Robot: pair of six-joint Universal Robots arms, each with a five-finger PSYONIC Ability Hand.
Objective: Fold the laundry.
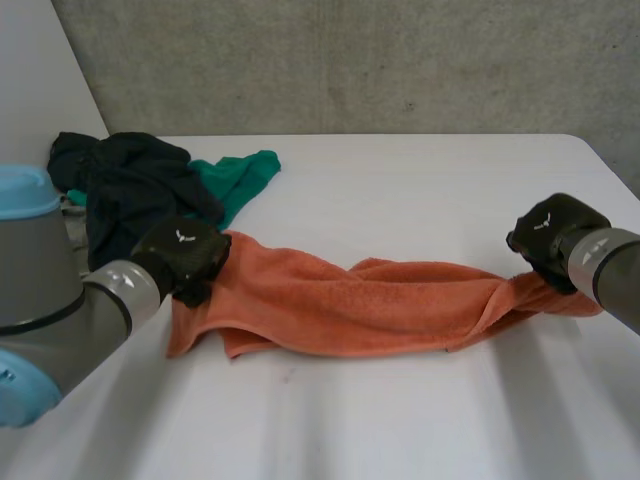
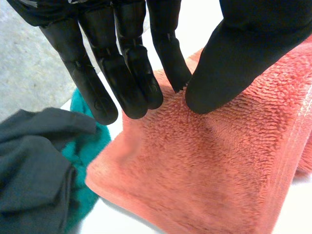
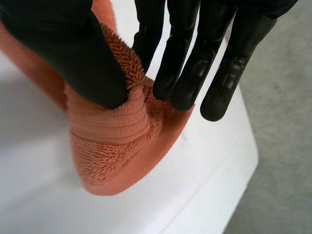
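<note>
A white table (image 1: 420, 190) lies in view — beyond its far edge, grey concrete (image 1: 350, 60).

Dark garment (image 1: 130, 185) hides part of the green cloth (image 1: 240, 175); left hand (image 1: 183, 255) covers the orange towel (image 1: 340, 305)'s end.

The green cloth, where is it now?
The green cloth lies at the table's far left in the head view, partly under the dark clothes, just beyond the orange towel near the left hand.

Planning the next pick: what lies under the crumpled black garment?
A teal-green cloth pokes out from beneath the crumpled black garment; whatever else lies below is covered.
</note>
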